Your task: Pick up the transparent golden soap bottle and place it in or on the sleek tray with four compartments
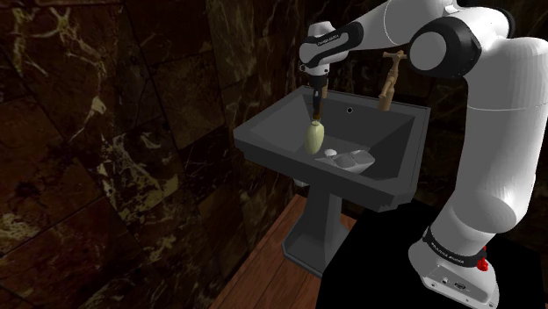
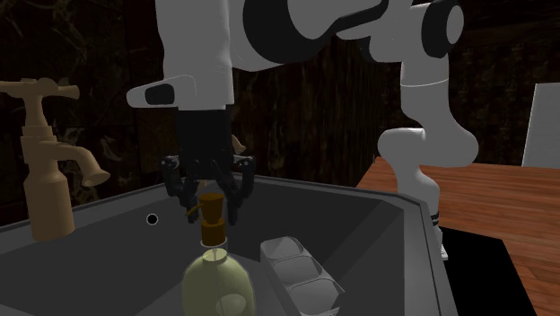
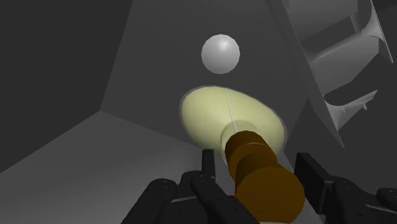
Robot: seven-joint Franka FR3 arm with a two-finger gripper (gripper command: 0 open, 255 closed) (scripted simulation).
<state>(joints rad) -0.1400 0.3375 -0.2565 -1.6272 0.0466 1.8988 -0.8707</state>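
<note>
Grasp step: gripper spread, straddling soap bottle cap, not yet pinching. Next: close fingers, lift, shift to tray.

White Franka arm, dark at the joints (smooth, with lettered bands).
The arm is built of glossy white, rounded links with dark grey joint rings. Toward 5 o'clock in the shoulder view, a black band with small white lettering circles its foot, and a red button sits just beside it. A similar lettered band wraps the wrist near 12 o'clock. The gripper is all black, with two blocky fingers.
</note>
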